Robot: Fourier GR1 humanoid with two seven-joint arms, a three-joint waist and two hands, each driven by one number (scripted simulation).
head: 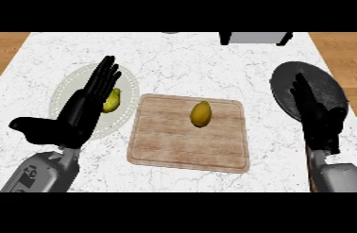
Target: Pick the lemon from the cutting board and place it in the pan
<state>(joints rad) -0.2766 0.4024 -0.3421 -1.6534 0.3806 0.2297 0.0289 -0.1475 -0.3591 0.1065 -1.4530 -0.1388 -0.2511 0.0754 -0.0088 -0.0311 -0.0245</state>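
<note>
From the head view, a wooden cutting board (pixel 188 133) lies in the middle of a white marbled counter (pixel 188 53), and the lemon (pixel 200 113) rests on the far half of the board, a little right of its centre, standing free with nothing touching it. To the right of the board, well apart from the lemon, sits a dark round pan (pixel 286 76), partly hidden by the right hand (pixel 317 116), which shows over the pan's near side with its fingers straight and pointing far, holding nothing. To the left of the board there is a pale plate (pixel 66 88) with a dotted rim, and a yellow-green fruit (pixel 111 101) lies on it, just beside the board's left edge. The left hand (pixel 83 109) shows over that plate with its fingers straight and close together, pointing far and slightly right, its thumb stretched out to the left; it covers part of the plate and the left edge of the fruit, holding nothing. At the counter's far edge, right of centre, part of a grey and black appliance (pixel 257 37) shows.
</note>
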